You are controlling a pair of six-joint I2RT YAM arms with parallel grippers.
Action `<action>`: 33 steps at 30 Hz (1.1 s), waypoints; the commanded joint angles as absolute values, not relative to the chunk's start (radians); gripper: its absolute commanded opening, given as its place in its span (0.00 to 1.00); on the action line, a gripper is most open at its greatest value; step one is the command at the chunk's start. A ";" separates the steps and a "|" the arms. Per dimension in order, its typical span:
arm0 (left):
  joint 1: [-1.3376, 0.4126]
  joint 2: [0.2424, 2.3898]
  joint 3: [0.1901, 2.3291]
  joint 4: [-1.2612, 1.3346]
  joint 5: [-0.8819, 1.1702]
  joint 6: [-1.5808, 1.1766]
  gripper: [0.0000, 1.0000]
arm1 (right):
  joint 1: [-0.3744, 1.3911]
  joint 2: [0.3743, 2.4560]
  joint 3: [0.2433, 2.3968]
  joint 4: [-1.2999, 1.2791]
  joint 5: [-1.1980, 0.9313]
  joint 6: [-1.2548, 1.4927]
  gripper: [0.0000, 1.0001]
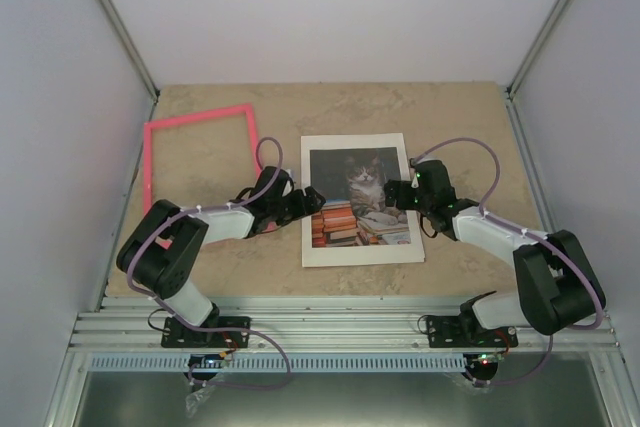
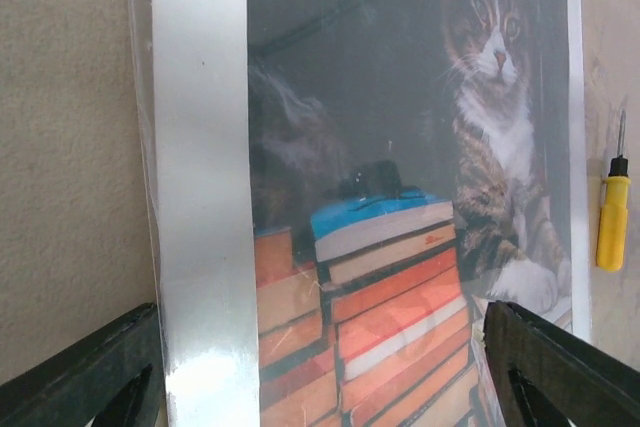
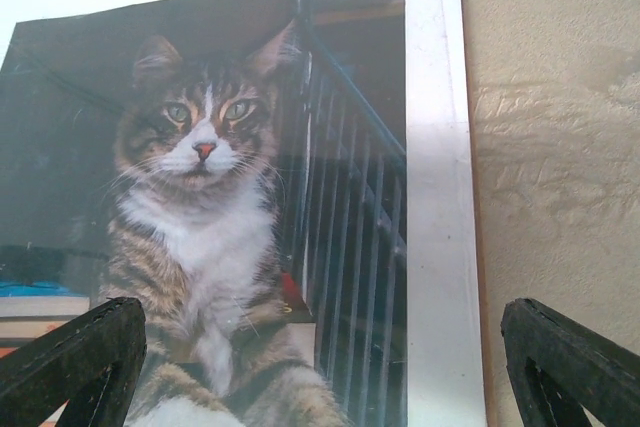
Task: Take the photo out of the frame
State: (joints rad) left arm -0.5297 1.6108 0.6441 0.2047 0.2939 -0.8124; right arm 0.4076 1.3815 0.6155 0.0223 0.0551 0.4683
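The left claw [image 2: 320, 387] hangs released, jaws spread wide, and the right claw [image 3: 320, 372] likewise; neither grips anything. Beneath and between them the photo [image 1: 352, 237] lies flat on the table [image 1: 460, 117]. It is already out of the frame [image 1: 150, 162], which sits well apart beyond the left claw. The sheet looks thin, light, floppy and glossy, so probably slippery. Pinch it by a white border edge.

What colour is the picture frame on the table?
The frame is bright pink; the top external view shows it best.

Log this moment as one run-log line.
photo: flat on table, out of frame | frame: empty, left of photo | left end effector: open over photo | right end effector: open over photo
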 commanded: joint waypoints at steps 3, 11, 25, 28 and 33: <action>-0.547 1.590 0.623 0.177 0.317 -0.831 0.87 | 0.403 1.390 0.609 0.039 0.031 0.476 0.98; -0.553 1.570 0.633 0.161 0.315 -0.831 0.86 | 0.403 1.395 0.609 0.043 0.023 0.474 0.98; -0.561 1.547 0.642 0.151 0.315 -0.832 0.86 | 0.403 1.403 0.612 0.043 0.013 0.474 0.98; -0.568 1.551 0.646 0.160 0.321 -0.840 0.85 | 0.403 1.404 0.612 0.043 0.012 0.474 0.98; -0.584 1.539 0.657 0.152 0.310 -0.838 0.85 | 0.404 1.400 0.612 0.044 0.013 0.473 0.98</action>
